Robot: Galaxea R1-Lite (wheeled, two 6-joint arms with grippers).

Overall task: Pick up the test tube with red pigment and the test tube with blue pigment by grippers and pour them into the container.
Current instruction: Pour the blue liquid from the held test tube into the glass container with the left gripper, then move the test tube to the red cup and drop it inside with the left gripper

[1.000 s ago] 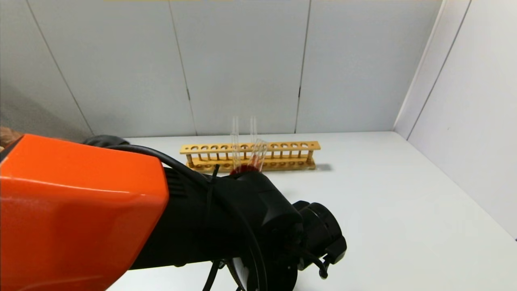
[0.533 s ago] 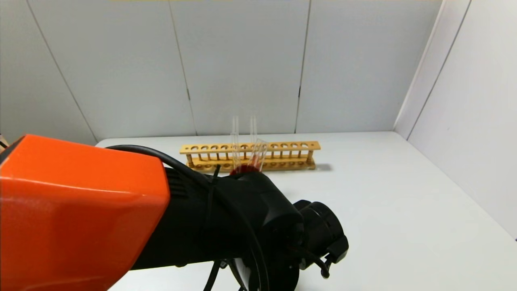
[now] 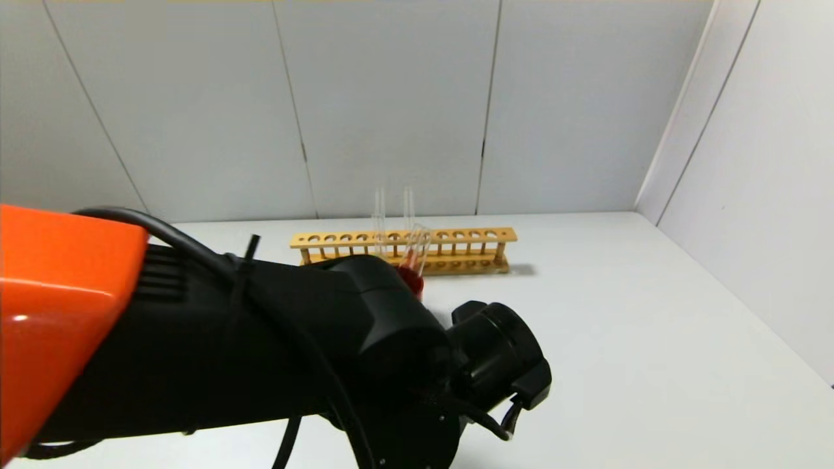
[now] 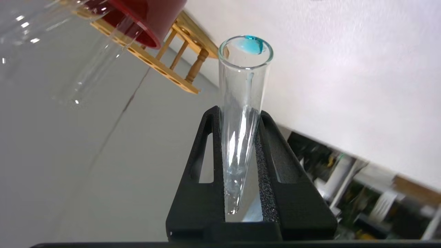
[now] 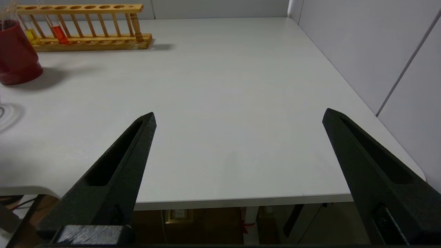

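Note:
My left gripper (image 4: 238,111) is shut on the test tube with blue pigment (image 4: 241,103). The tube's narrow tip lies between the jaws and its mouth points away. A bit of teal liquid (image 4: 251,44) sits at the rim of the mouth. In the head view my left arm (image 3: 391,339) hides this gripper and the tube. The test tube with red pigment (image 5: 59,32) stands in the wooden rack (image 5: 86,7). My right gripper (image 5: 239,113) is open and empty over the table's near edge. The container is not clearly in view.
A dark-red cup (image 5: 15,55) stands in front of the rack (image 3: 456,236), also seen past my arm in the head view (image 3: 412,279). A tube with yellow liquid (image 5: 32,34) stands in the rack beside the red one. Wall panels close the back and right sides.
My left arm has turned at the wrist. More of the dark-red cup now shows behind it.

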